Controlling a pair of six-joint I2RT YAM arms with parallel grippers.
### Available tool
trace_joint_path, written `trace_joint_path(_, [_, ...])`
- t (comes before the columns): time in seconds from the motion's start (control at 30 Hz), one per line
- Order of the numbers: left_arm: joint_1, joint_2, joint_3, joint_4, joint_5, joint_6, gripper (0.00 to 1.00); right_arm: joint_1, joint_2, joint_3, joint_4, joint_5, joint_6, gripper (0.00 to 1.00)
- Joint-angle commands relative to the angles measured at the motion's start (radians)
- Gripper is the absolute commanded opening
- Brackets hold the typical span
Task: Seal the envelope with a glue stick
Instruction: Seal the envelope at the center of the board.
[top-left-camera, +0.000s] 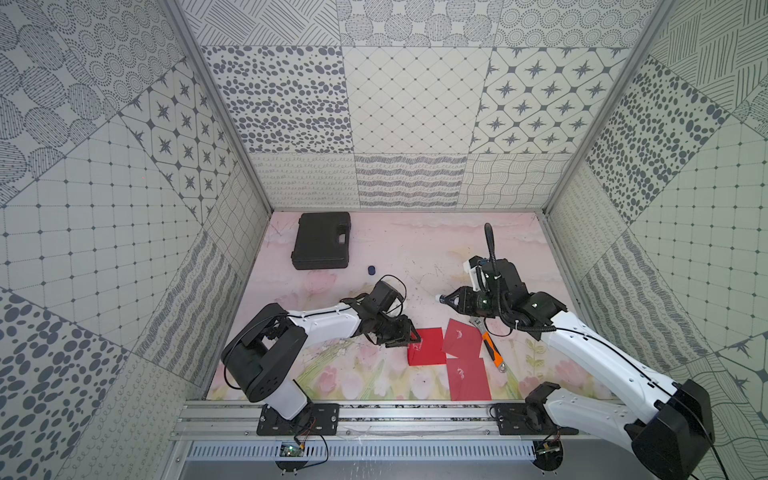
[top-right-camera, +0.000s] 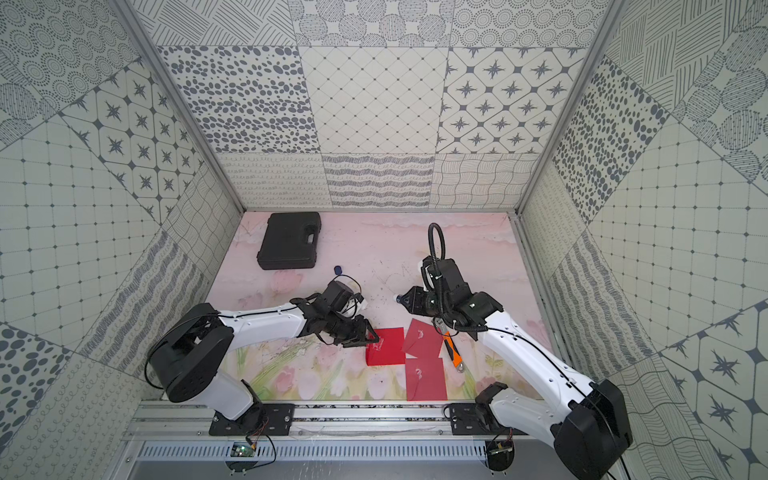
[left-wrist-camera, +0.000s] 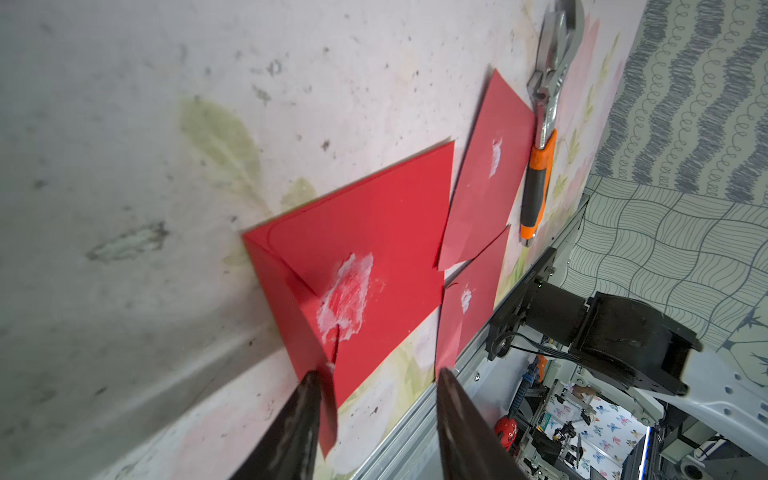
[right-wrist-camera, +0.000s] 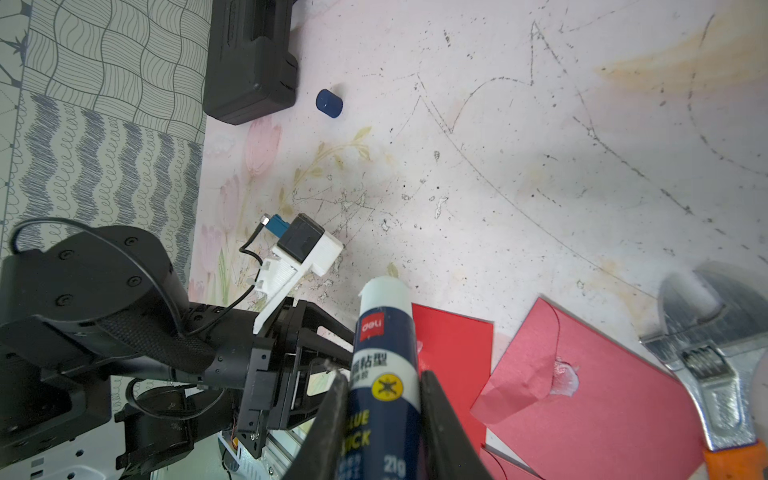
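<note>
We have the right gripper clamped on the uncapped glue stick, near the envelope. The left gripper stands apart at the envelope's flap. The tacky flap could cling to us and lift, leaving the envelope unsealed.

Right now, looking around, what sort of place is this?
Probably a robot test booth in a lab: patterned wall panels box in a flower-printed tabletop, the left arm and right arm are bolted to a metal rail, and cluttered equipment shows beyond it.
</note>
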Motion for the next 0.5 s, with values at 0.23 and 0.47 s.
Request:
trace_joint_path(0.23, [-0.021, 0.055, 0.064, 0.022, 0.012, -0.009, 0.46, -0.004, -0.015, 0.005, 0.011, 0.006, -0.006, 0.00])
trace_joint_path(0.47, [-0.025, 0.071, 0.061, 0.072, 0.012, -0.033, 0.45, -0.005, -0.016, 0.003, 0.014, 0.003, -0.009, 0.00])
